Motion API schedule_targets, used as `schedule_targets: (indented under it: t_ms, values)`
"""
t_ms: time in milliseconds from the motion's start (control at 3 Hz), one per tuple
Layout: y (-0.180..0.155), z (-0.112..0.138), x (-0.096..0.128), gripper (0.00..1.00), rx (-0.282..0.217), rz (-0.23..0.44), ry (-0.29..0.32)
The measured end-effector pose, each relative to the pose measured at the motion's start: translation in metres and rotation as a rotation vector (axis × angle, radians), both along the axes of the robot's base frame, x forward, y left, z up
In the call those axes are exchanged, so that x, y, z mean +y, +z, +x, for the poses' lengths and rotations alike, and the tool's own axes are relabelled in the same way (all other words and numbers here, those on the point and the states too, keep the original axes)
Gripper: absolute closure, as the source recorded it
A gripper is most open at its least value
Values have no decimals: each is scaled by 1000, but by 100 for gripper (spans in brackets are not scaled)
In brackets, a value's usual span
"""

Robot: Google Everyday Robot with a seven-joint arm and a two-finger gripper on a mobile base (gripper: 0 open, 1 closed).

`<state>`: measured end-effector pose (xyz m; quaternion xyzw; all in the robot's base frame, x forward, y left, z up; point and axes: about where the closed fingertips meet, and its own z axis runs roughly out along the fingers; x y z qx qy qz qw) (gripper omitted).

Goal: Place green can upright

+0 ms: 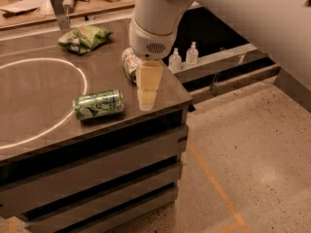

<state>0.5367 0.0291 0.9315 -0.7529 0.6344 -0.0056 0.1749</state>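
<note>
While my arm (158, 23) comes down from the top centre of the camera view, my gripper (146, 100) hangs in the middle of the frame, pointing downward over the right part of the dark table (43, 91), close to its right edge. From this angle I cannot tell whether it is open or closed. The green can (98, 104) lies on its side on the tabletop just left of my gripper, apart from it, with its long axis running roughly across the frame and its left end close to the pale ring (29, 61) drawn on the surface. Above my gripper in the frame, a mostly white can (129, 62) also lies on its side, partly hidden by my wrist. A green snack bag (85, 36) sits in the upper left, near the table's far edge. To the right of my arm, two small clear bottles (183, 57) stand side by side on a lower ledge beyond the table. A speckled floor (252, 144) fills the lower right of the frame, crossed by an orange line (214, 183). A cluttered bench (29, 6) runs along the top left.
</note>
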Motion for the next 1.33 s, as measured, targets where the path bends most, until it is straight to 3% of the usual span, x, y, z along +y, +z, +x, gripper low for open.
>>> schedule_targets:
  t_ms: [667,1333]
  values:
    - [-15,-10,74,0,20,-72,36]
    - [-43,-25,120,0,40,-150,24]
